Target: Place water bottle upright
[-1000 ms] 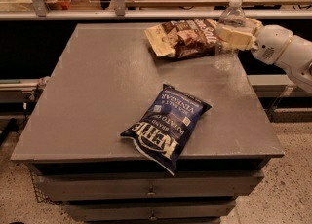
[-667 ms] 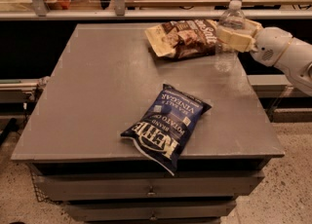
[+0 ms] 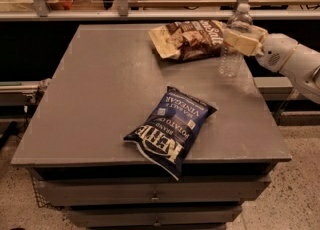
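- The clear, ribbed plastic water bottle (image 3: 230, 60) with a white cap is upright at the upper right, on the flat grey table (image 3: 100, 99).
- The cream-padded gripper (image 3: 239, 39) is opening around the bottle's upper body.

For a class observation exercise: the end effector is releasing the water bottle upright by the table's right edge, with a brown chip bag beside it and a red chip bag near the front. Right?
Not quite. The camera view shows the front chip bag is blue, not red. The end effector is releasing the water bottle upright by the table's right edge, beside the brown chip bag.
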`<state>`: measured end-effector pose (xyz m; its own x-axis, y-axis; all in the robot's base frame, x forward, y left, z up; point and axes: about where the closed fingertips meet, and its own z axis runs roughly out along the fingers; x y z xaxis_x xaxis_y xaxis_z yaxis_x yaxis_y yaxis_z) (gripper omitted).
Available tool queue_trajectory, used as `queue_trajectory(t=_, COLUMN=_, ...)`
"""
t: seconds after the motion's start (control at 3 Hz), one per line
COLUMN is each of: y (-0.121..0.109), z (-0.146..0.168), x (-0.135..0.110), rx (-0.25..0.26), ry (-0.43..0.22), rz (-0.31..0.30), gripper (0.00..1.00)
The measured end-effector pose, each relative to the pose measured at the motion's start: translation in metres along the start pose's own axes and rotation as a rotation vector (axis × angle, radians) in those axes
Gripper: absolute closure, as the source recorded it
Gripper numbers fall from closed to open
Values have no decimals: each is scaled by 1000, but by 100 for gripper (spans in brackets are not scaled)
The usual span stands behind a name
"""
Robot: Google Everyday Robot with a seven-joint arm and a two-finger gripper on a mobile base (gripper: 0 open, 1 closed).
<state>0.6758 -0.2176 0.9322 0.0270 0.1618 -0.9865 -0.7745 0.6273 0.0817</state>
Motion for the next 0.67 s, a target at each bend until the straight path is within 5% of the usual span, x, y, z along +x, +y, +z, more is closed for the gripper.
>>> queue_trajectory(t=0.67, y=1, z=-7, x=5, rx=7, ry=-9, rz=1, gripper=0)
